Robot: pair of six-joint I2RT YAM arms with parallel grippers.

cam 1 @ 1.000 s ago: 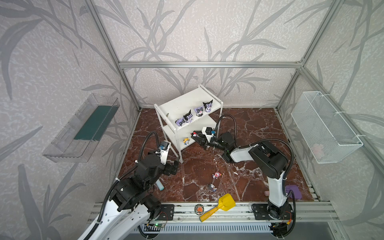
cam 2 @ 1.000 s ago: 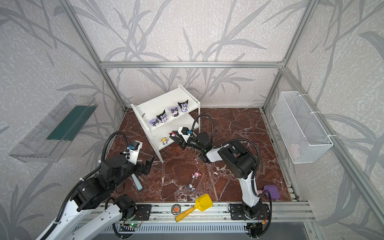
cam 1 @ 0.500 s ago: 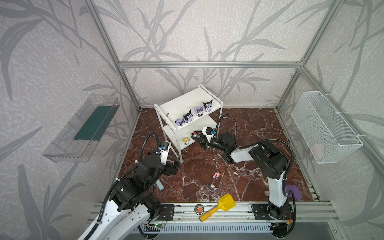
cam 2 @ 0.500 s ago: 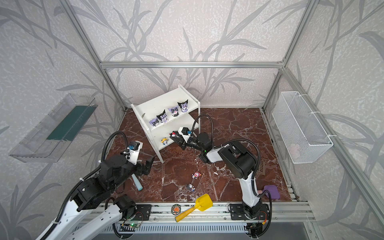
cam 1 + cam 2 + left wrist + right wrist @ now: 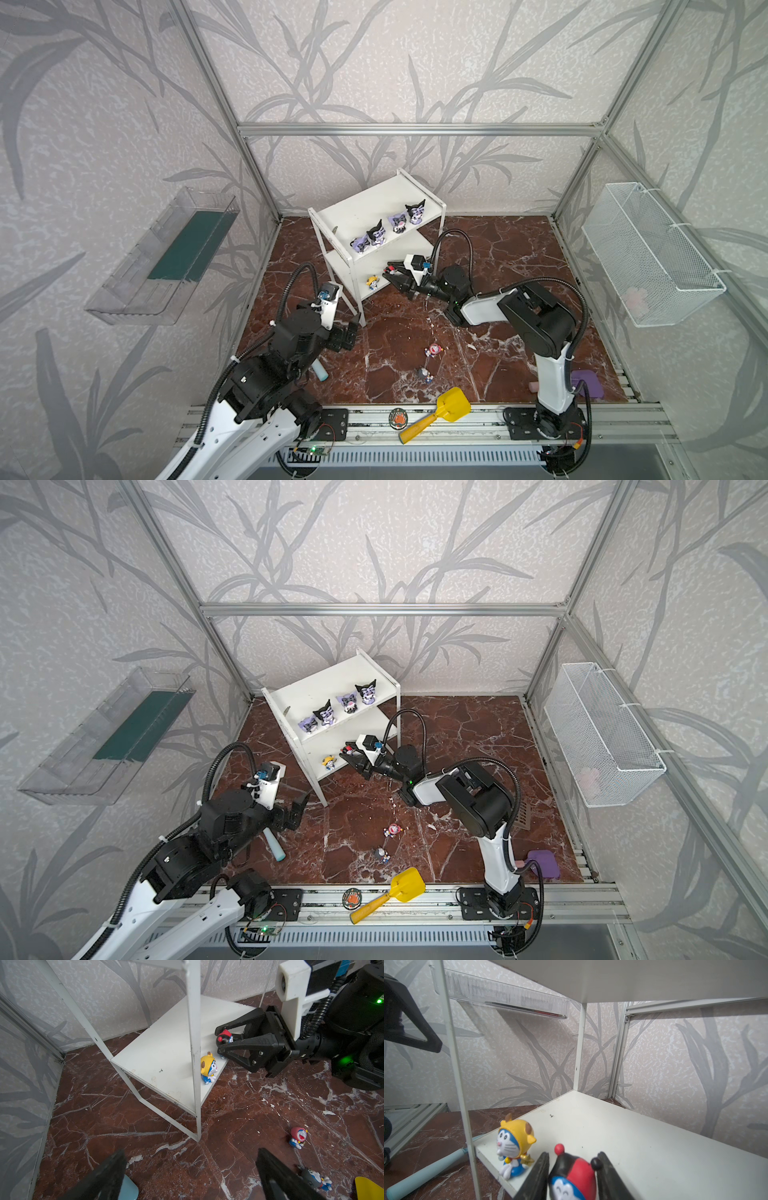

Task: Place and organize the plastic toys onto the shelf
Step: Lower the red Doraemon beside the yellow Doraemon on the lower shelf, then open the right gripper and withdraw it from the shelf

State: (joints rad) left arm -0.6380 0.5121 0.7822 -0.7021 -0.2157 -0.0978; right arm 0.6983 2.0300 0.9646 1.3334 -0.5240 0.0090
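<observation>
The white shelf (image 5: 365,208) (image 5: 316,688) stands at the back, with several purple pointed-ear toys (image 5: 376,233) in a row on its top board. On the lower board a yellow-headed toy (image 5: 372,282) (image 5: 208,1068) (image 5: 515,1142) stands at the front edge. Beside it the red-black toy (image 5: 225,1036) (image 5: 575,1176) rests on that board between the fingers of my right gripper (image 5: 390,274) (image 5: 217,1041) (image 5: 573,1154), whose jaws stand slightly open around it. My left gripper (image 5: 353,330) (image 5: 192,1152) hangs wide open and empty near the shelf's front leg. A pink-headed toy (image 5: 433,351) (image 5: 298,1137) and a grey one (image 5: 424,374) (image 5: 313,1177) lie on the floor.
A teal cylinder (image 5: 320,370) (image 5: 425,1174) lies under my left arm. A yellow scoop (image 5: 451,407) and a round badge (image 5: 398,417) sit at the front rail. A clear tray (image 5: 166,257) hangs on the left wall, a wire basket (image 5: 648,253) on the right.
The right jaws have eased apart around the red-black toy on the lower board. The left arm has not moved.
</observation>
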